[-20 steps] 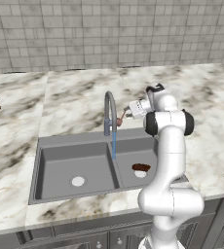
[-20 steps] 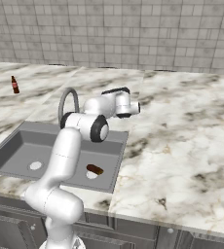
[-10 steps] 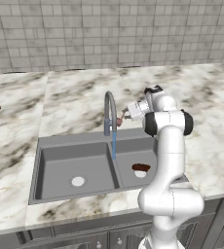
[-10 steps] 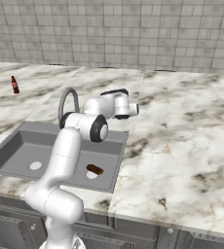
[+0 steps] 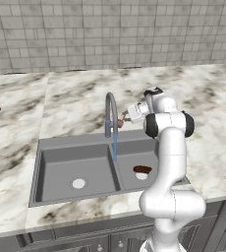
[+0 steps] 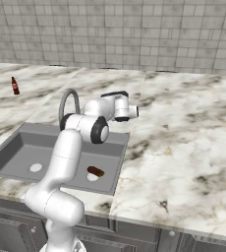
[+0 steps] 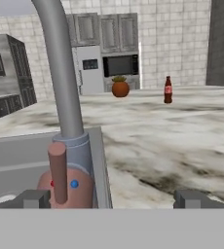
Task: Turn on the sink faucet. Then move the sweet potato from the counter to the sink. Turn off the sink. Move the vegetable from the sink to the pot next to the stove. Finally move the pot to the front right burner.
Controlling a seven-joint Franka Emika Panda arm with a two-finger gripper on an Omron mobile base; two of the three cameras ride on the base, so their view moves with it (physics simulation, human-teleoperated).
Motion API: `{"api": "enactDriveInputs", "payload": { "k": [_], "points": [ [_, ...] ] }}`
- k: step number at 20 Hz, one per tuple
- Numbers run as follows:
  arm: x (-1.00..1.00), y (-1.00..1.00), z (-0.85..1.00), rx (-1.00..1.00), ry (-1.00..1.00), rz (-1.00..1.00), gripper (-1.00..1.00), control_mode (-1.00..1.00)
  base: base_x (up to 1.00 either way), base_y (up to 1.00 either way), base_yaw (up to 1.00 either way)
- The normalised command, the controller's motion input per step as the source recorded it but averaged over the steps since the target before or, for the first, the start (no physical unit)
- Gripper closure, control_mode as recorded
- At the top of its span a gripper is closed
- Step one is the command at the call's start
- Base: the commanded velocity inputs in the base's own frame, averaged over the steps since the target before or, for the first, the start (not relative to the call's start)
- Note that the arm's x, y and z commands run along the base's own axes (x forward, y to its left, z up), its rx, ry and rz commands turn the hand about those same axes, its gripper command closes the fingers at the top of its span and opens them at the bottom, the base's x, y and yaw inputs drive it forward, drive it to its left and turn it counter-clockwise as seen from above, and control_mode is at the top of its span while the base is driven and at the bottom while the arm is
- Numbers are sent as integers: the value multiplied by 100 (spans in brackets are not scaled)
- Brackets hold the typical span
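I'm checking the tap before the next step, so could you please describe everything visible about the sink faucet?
The sink faucet is a tall, thin gooseneck of grey metal, standing upright on the back rim of the sink, above the divider between the two bowls. A thin blue stream of water falls from its spout, so it is running. At its base sits a rounded reddish housing with a red and a blue dot, and a small reddish lever standing up from it. The open gripper is close to the lever, not touching it.

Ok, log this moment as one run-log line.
faucet: running | sweet potato: in narrower bowl of sink | gripper: open, at lever | step: turn water off
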Motion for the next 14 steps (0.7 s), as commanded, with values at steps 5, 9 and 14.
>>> {"api": "enactDriveInputs", "payload": {
  "k": [5, 9, 14],
  "points": [
    [0, 10, -1, 0, 0, 0, -100, -100, 0, 0, 0],
    [0, 13, 0, 0, 0, 0, -100, -100, 0, 0, 0],
    [0, 14, 0, 0, 0, 0, -100, -100, 0, 0, 0]
  ]
}}
